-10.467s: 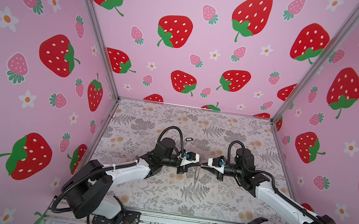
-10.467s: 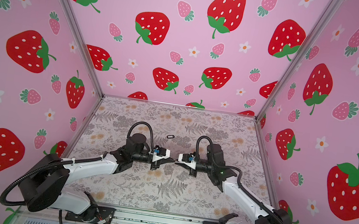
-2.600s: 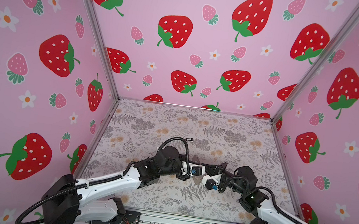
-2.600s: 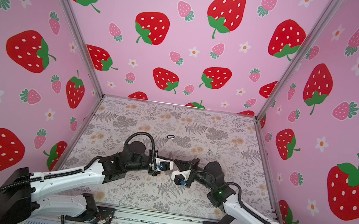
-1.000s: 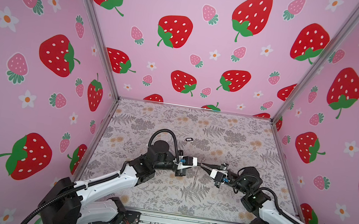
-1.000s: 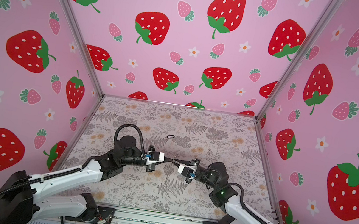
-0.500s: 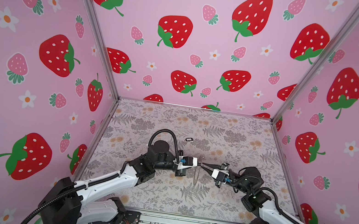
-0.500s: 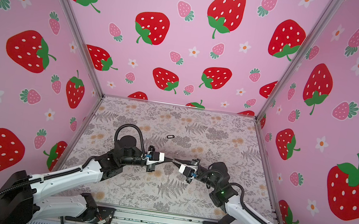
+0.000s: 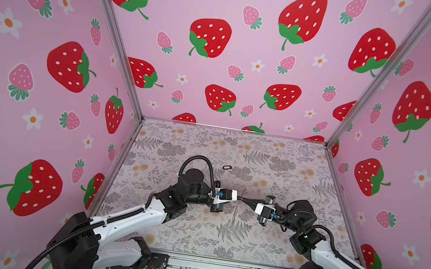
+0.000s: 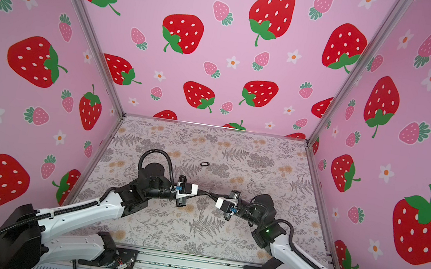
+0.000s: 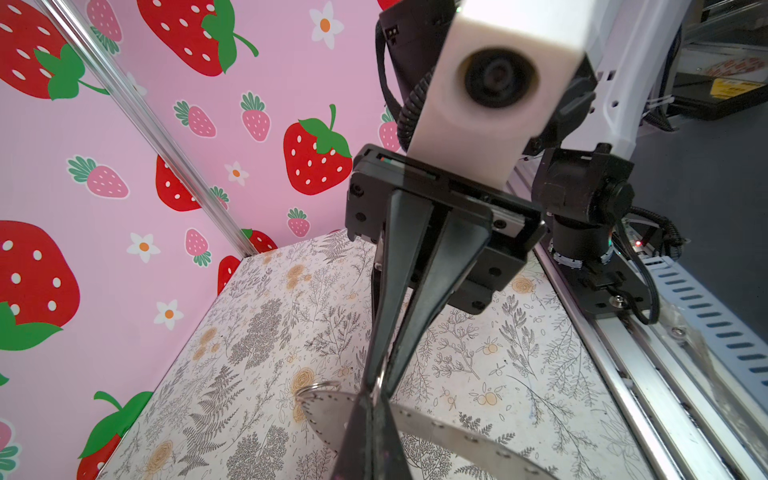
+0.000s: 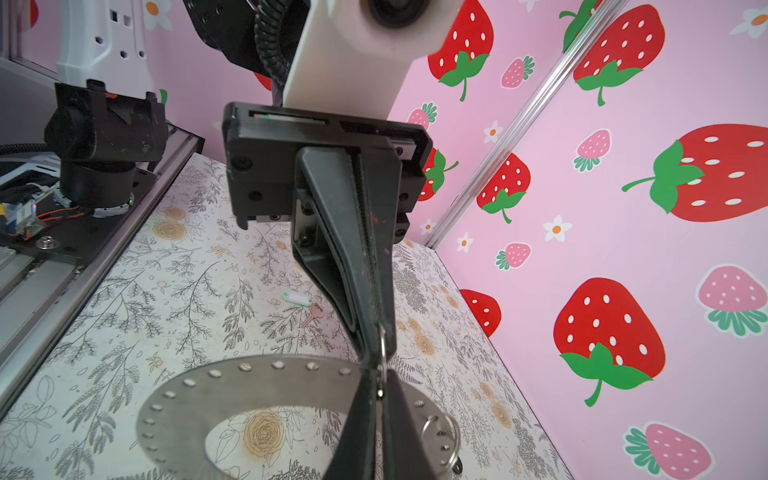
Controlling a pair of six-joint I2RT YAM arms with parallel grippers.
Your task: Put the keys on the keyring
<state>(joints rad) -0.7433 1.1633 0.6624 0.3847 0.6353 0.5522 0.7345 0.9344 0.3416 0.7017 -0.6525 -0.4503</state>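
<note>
The keyring (image 12: 249, 386) hung on edge in mid-air above the middle of the surface (image 9: 235, 149), its flat faces toward the two arms. Both arms reached in nearly level, tip to tip — left claw (image 12: 376, 351) clamped on its top rim, right claw (image 11: 376, 376) closed there too, its hold unclear.

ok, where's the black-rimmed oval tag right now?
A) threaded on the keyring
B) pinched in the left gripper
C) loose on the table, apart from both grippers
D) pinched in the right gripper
C: in both top views the oval tag lies by itself on the table, farther back than the left gripper and right gripper, which meet at the keyring.
</note>
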